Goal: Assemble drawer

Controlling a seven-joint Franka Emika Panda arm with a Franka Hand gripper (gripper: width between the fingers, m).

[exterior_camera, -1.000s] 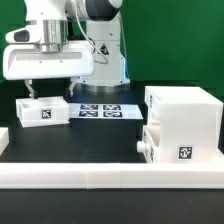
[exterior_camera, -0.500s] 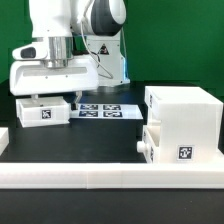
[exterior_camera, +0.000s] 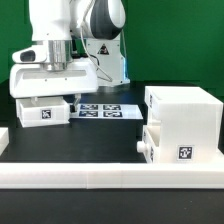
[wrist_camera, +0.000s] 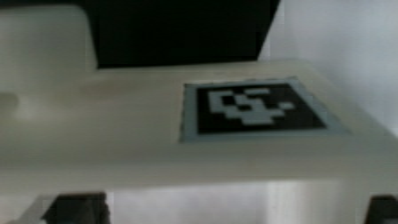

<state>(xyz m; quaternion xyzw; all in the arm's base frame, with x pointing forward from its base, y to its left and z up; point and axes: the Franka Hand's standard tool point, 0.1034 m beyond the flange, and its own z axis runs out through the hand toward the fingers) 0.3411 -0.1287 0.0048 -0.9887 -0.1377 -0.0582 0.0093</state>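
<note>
The arm (exterior_camera: pixel 60 30) stands over the bench's (exterior_camera: pixel 90 140) far corner on the exterior view's left. Its hand (exterior_camera: pixel 47 98) is low over the loose tray (exterior_camera: pixel 58 112), right at the tray's top edge. The fingers stand well apart, but I cannot tell whether they touch the tray.

The loose tray sits flat on the dark bench near the far edge. A black-and-white tag (exterior_camera: pixel 43 114) shows on the side facing the camera. Just beside it, toward the middle of the far edge, the marker board (exterior_camera: pixel 100 109) lies flat.

The casing (exterior_camera: pixel 185 105) stands upright at the near corner on the exterior view's right, well apart from the hand. Low against it sits the second tray (exterior_camera: pixel 170 148). Its knob (exterior_camera: pixel 143 147) points to the exterior view's left, and its face carries a small tag (exterior_camera: pixel 184 153). How far this tray sits inside the casing cannot be told.

A long white bar (exterior_camera: pixel 90 180) runs along the bench's near edge, touching the casing's base.

The wrist view is blurred. It shows a white plastic surface (wrist_camera: pixel 107 120) close under the camera, bearing one square tag (wrist_camera: pixel 262 108), with the dark bench beyond it. The fingers show as dark blurs at the bottom corners.
</note>
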